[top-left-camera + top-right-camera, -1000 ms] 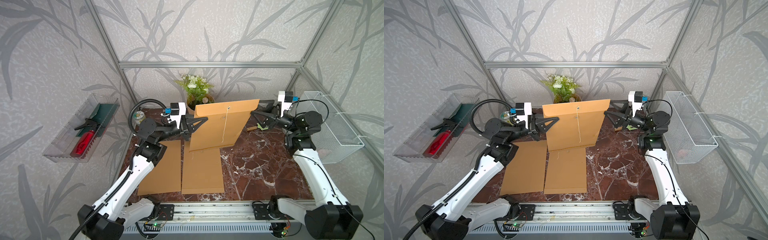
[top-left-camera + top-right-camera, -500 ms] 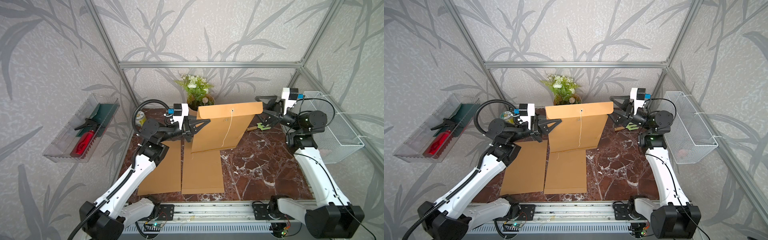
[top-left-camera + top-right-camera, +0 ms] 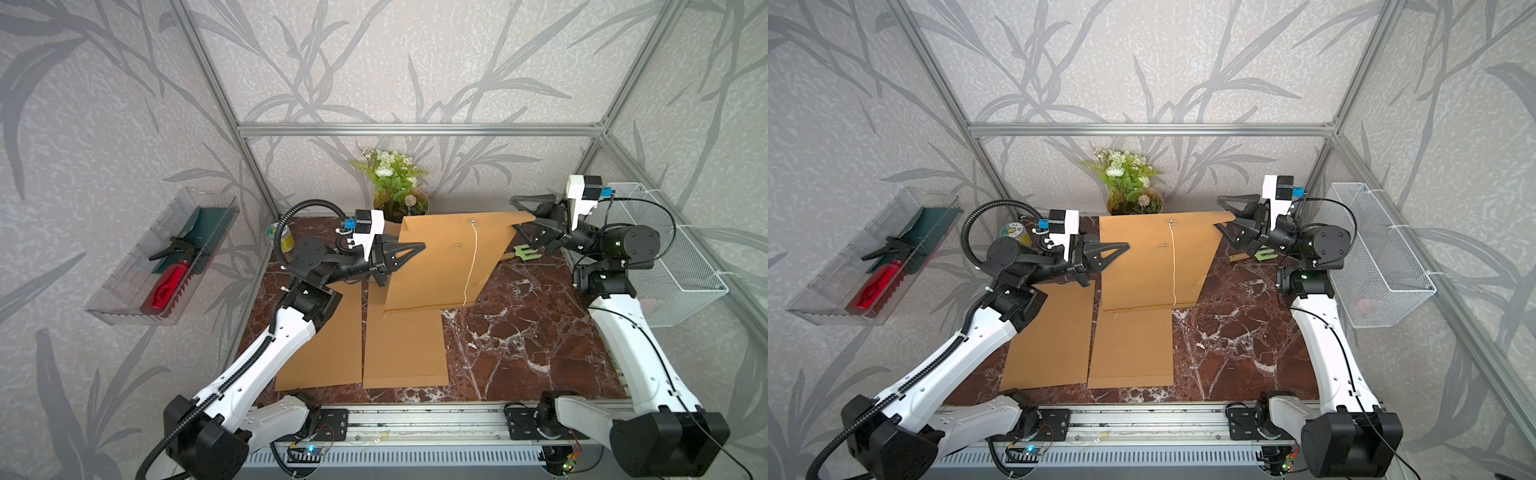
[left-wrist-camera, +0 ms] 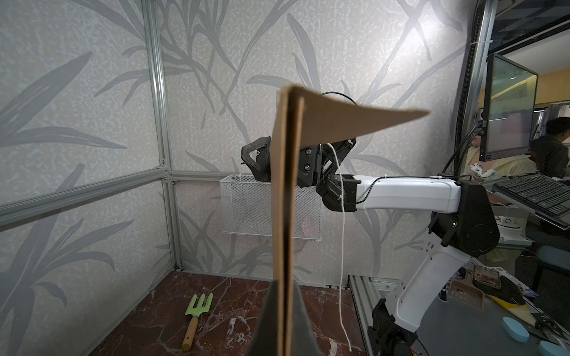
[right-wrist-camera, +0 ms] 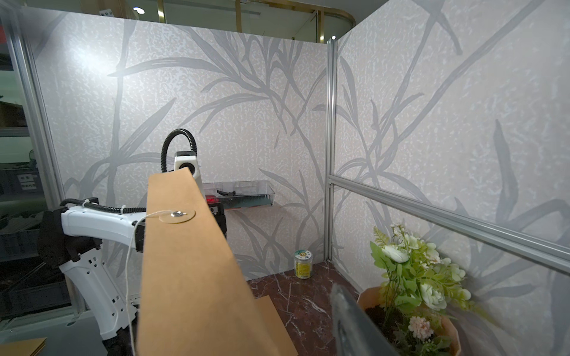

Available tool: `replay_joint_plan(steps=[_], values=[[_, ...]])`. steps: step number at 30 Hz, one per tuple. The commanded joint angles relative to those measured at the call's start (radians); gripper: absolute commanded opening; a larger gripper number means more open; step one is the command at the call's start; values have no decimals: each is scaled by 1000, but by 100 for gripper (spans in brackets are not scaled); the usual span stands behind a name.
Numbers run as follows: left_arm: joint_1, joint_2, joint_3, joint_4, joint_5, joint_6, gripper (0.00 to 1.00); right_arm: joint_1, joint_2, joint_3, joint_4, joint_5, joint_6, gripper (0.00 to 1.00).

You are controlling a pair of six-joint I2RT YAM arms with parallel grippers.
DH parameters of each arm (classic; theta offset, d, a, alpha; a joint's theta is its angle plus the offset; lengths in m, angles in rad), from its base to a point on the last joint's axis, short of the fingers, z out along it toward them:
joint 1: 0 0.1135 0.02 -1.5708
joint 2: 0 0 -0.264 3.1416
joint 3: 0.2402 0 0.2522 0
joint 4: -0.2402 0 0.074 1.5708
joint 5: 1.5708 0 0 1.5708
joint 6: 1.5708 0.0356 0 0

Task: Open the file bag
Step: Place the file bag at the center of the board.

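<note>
The file bag (image 3: 440,257) (image 3: 1150,257) is a brown paper envelope held upright above the marble table. My left gripper (image 3: 415,249) (image 3: 1119,249) (image 4: 284,286) is shut on its side edge. The top flap (image 4: 354,123) (image 5: 185,262) juts out from the bag. Its white string (image 3: 471,266) (image 4: 340,246) hangs loose from the button. My right gripper (image 3: 517,214) (image 3: 1219,212) is open, its jaws straddling the flap's far corner. In the right wrist view one of its fingers (image 5: 351,326) stands apart from the flap, and the flap hides the other.
Two more brown envelopes (image 3: 324,332) (image 3: 405,349) lie flat on the table below the held bag. At the back are a flower pot (image 3: 395,187), a small jar (image 3: 284,241) and a green garden fork (image 3: 525,252). A wire basket (image 3: 665,257) hangs on the right wall and a clear tray (image 3: 166,257) on the left.
The right gripper rose to the flap's corner and its jaws narrowed around it. The left gripper carried the bag slightly to the right, and the flap now stands away from the bag.
</note>
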Motion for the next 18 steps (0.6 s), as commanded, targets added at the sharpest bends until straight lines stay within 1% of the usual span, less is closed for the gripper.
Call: replay_joint_plan(steps=[1, 8, 12, 15, 16, 18], values=[[-4, 0, -1, 42, 16, 9, 0, 6, 7, 12, 70, -18, 45, 43], [-5, 1, -4, 60, 8, 6, 0, 6, 11, 10, 102, -26, 77, 19], [-5, 0, -7, 61, -7, 12, 0, 6, 8, 2, 131, -31, 98, 10], [-5, -2, -12, 59, -13, 14, 0, 6, 6, -3, 147, -32, 112, 7], [-5, -3, -14, 59, -16, 14, 1, 6, 6, -3, 147, -33, 113, 6], [-5, -5, -17, 55, -31, 15, 8, 6, 4, -3, 147, -36, 116, 4]])
